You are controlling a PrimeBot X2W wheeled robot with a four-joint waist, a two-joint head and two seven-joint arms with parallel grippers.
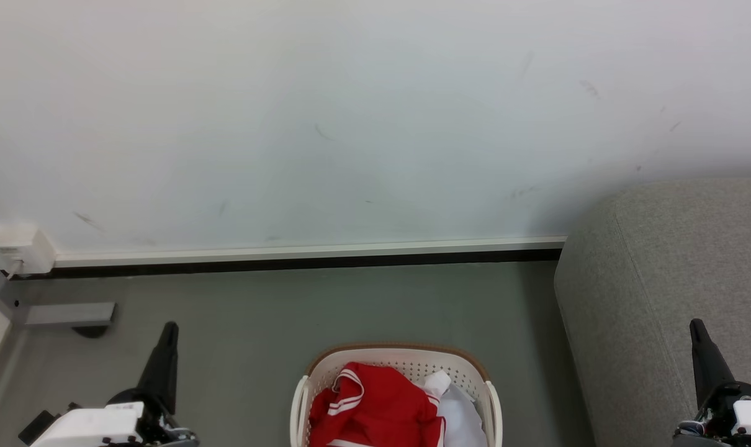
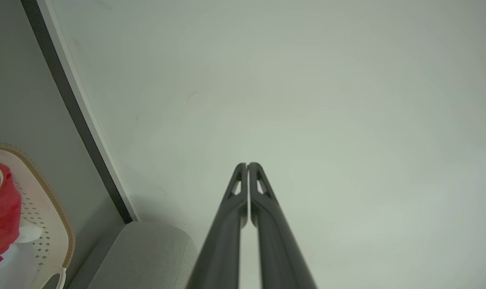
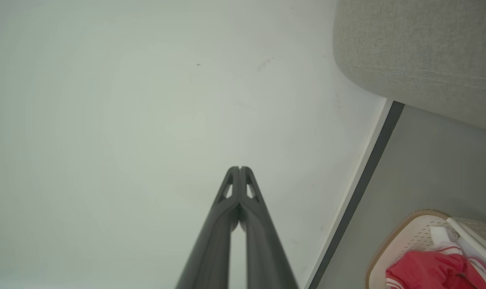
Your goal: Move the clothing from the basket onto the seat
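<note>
**While raised, grips nothing**

While facing the pale wall [image 1: 350,124], holds the left end effector [image 2: 247,165] narrow, pressed together, empty. Shows red clothing [image 1: 375,403] heaped in the basket [image 1: 394,347] on the floor [image 1: 257,310], bottom centre, beside a white sheet [image 1: 465,419]. Has the grey seat [image 1: 661,279] right of the basket, near it. Holds the right end effector [image 3: 239,168] equally narrow, empty.

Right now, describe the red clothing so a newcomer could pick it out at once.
Start at the grey sofa on the right; on the floor just left of it stands a cream basket with a brown rim. The clothing lies heaped in the basket's left part. It is bright red with white stripes, unlike the plain white sheet beside it.
</note>
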